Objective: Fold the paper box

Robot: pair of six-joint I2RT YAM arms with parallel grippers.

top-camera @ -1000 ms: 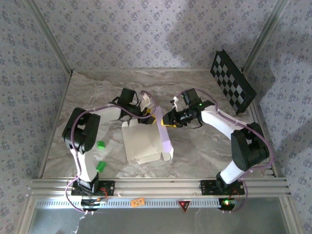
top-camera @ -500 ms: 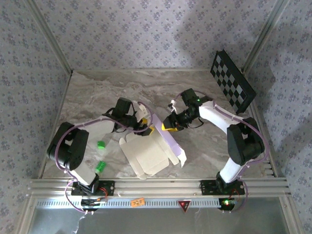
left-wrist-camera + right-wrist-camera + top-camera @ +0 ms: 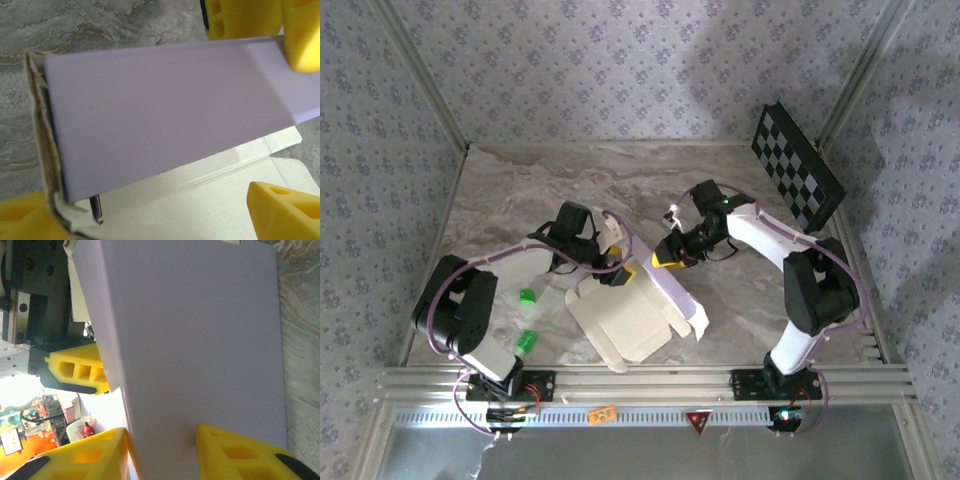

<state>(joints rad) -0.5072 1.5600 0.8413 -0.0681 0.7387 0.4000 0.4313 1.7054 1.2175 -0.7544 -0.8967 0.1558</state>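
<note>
The paper box (image 3: 628,322) lies open on the marble table, cream-white inside facing up. One long lavender flap (image 3: 678,295) stands raised along its right edge. My right gripper (image 3: 663,260) is part open around the far end of that flap; in the right wrist view the lavender flap (image 3: 200,340) runs between the gripper's (image 3: 160,432) yellow fingers. My left gripper (image 3: 617,272) sits at the box's far corner. In its wrist view the left gripper (image 3: 150,200) is open, fingers wide apart over the cream panel (image 3: 210,190), with the lavender flap (image 3: 165,110) just ahead.
A black-and-white checkerboard panel (image 3: 797,167) leans against the right wall. Two small green objects (image 3: 527,296) (image 3: 527,342) lie beside the left arm. Patterned walls enclose the table on three sides, and an aluminium rail (image 3: 640,382) runs along the near edge.
Over the last second the box turned and slid toward the near right, and the left arm moved toward the near side with it. The left arm still moved a little in the last half second.
</note>
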